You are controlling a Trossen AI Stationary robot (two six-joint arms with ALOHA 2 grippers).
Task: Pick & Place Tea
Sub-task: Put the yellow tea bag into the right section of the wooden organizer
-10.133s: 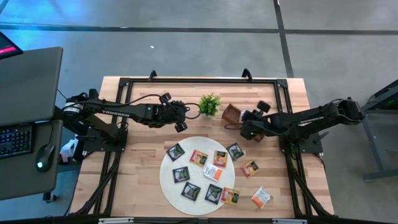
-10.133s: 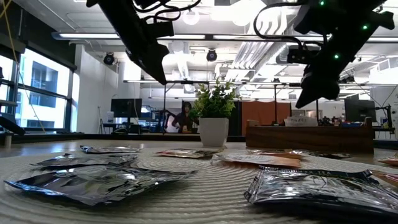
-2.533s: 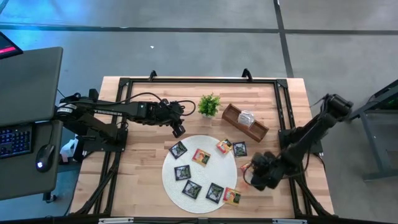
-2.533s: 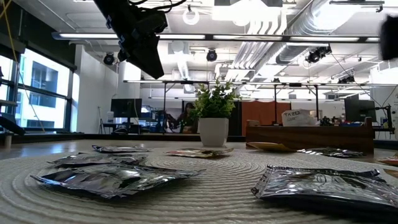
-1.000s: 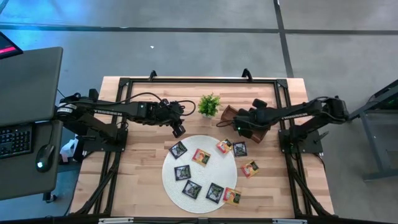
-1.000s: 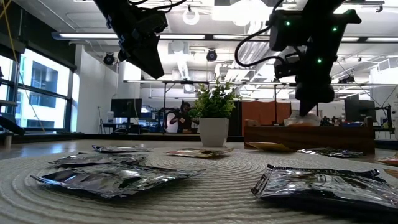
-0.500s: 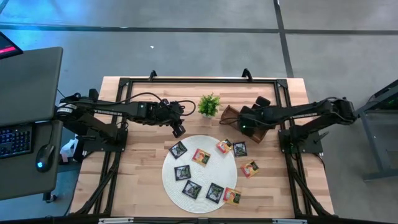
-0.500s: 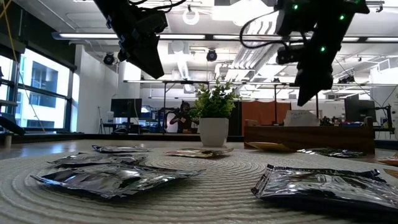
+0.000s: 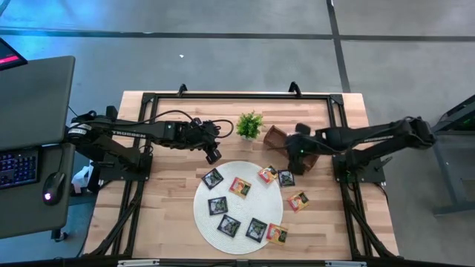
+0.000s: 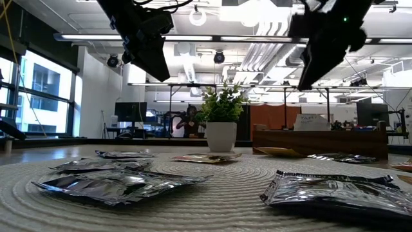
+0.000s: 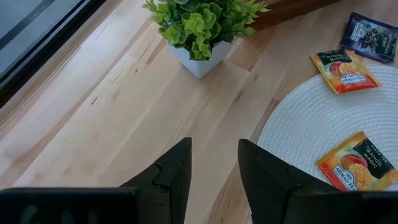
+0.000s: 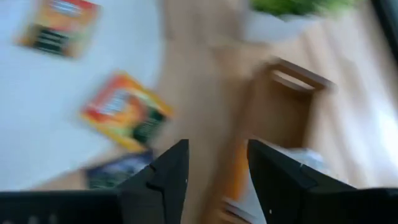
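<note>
Several tea sachets, black and orange, lie flat on a round white mat. One orange sachet lies on the bare wood right of the mat. A pale sachet stands in the brown wooden tray. My right gripper hovers open above the tray's near side, pointing down at a slant, with nothing between its fingers. My left gripper hangs open and bare above the wood left of the plant, beyond the mat's far edge.
A small green potted plant stands at the table's far middle, just left of the tray. A dark metal frame runs along the table's edges. Bare wood shows left of the mat and along the near edge.
My right gripper has risen from the wooden tray, where its fingertips stood a second ago, and has tipped from pointing nearly straight down to a slant. It has also drawn a little toward the table's near side. The pale sachet stays in the tray.
</note>
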